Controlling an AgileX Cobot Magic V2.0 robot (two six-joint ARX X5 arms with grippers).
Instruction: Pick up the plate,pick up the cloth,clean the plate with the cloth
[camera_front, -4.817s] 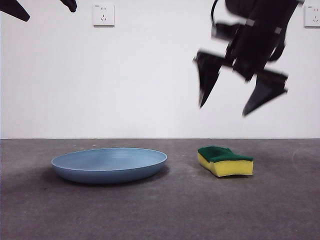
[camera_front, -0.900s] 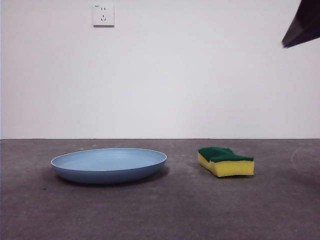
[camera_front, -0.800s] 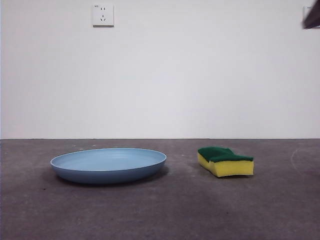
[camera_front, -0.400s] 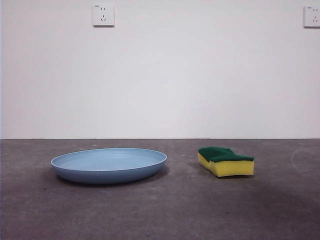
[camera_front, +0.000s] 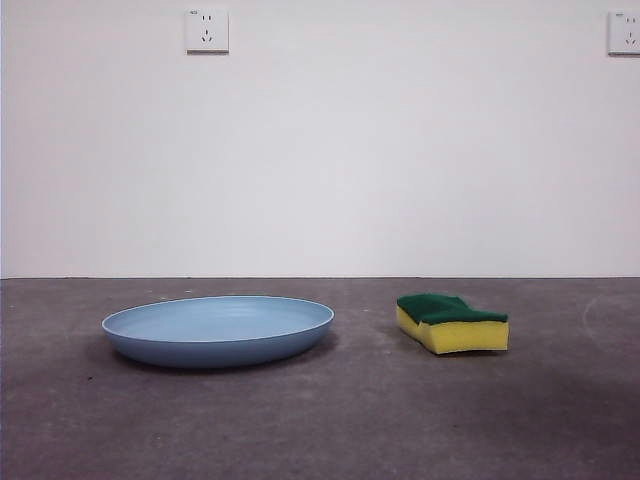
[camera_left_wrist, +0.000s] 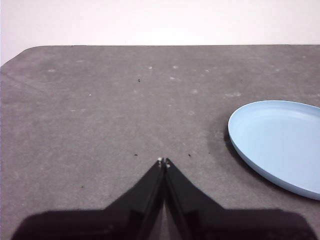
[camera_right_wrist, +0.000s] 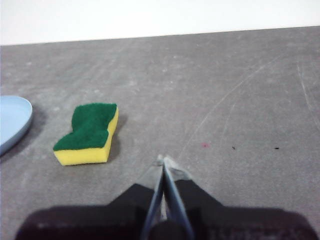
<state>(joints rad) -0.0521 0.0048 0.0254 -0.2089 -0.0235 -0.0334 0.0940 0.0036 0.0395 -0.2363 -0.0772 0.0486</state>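
Plate and sponge lie apart on the grey table, both arms waiting.

The table (camera_front: 320, 420) bears the light blue plate (camera_front: 218, 330) flat, with the cloth (camera_front: 452, 322), green side up, well apart beside it. The left gripper (camera_left_wrist: 163, 162) and right gripper (camera_right_wrist: 163, 161) hang above bare tabletop, each with jaws pressed together, holding nothing.

The big dark arm that hung over the cloth (camera_front: 452, 322) a few seconds ago is gone from the front view — also the black tips in the top left corner. The wall socket (camera_front: 624, 32) at the top right is now uncovered.
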